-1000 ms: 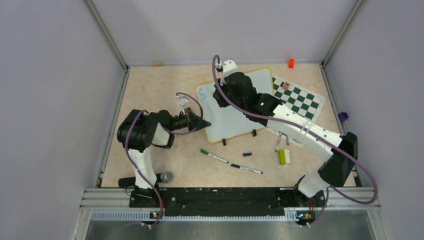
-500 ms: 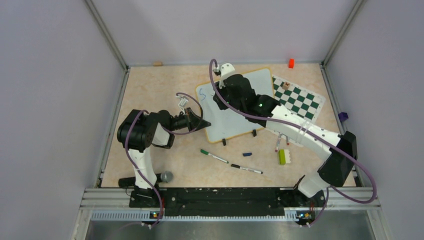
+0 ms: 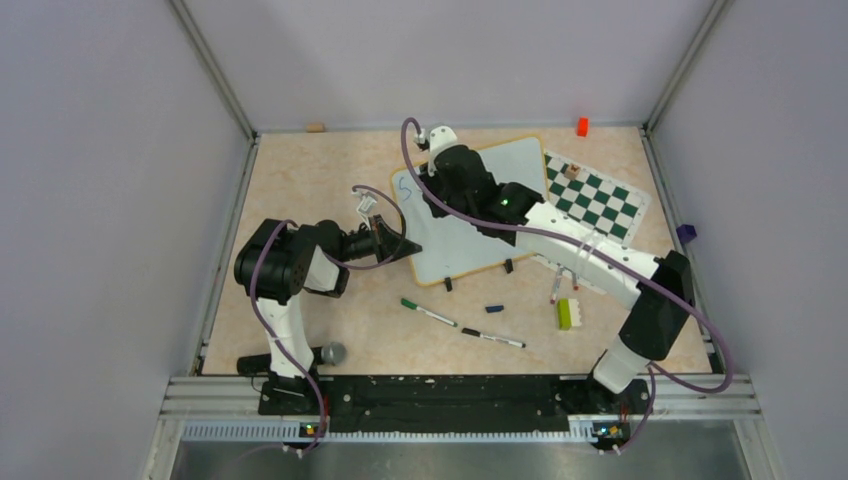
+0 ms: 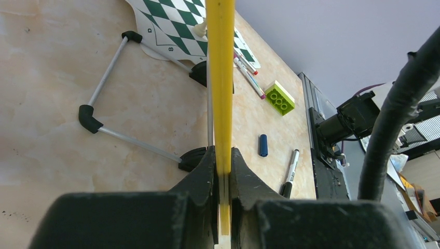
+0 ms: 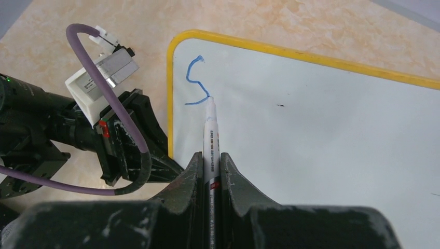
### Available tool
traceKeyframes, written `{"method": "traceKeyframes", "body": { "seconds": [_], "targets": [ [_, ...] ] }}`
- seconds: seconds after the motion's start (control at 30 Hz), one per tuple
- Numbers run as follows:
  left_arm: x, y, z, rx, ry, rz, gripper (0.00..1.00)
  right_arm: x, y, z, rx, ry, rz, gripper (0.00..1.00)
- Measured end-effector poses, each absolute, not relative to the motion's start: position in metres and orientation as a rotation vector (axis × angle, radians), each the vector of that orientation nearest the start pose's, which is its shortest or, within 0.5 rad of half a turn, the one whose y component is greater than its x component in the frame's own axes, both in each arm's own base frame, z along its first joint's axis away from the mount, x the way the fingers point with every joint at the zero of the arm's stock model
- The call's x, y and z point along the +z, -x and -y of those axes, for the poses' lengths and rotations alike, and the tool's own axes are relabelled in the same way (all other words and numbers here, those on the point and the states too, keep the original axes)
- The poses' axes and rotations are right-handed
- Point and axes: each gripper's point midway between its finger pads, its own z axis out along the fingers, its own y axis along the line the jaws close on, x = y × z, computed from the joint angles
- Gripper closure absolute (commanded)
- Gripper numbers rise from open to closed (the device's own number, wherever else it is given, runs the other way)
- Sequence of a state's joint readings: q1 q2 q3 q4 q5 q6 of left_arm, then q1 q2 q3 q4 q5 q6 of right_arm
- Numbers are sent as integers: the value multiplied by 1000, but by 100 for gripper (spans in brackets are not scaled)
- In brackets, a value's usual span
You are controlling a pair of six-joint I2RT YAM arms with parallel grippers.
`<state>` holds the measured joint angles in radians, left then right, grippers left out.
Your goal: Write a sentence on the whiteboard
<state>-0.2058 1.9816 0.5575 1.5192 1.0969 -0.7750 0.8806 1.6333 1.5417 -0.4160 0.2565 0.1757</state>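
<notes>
We have the whiteboard (image 3: 455, 245) just toward 12 o'clock of the table's (image 3: 300, 190) middle. It's white, round-cornered and thinly rimmed in yellow. It sits skewed, long sides running from about 8 to 2 o'clock, with two black clip feet (image 3: 447, 284) along its 6 o'clock edge. Of the sentence (image 5: 196, 83) we see only a blue "S", up in the board's 10 o'clock corner.
</notes>
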Motion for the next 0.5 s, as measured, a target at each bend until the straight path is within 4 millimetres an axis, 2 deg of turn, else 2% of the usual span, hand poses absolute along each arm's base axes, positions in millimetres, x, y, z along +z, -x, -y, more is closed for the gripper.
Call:
{"method": "traceKeyframes", "body": {
  "seconds": [0.2,0.5],
  "targets": [
    [104,-309,238,-1537,-536,-1671,100,260,-341,-348,360,554,-2003,100],
    [105,-309,238,-1537,-540,-1669,100,251,-346,-352,338,560,-2024,100]
  ]
}}
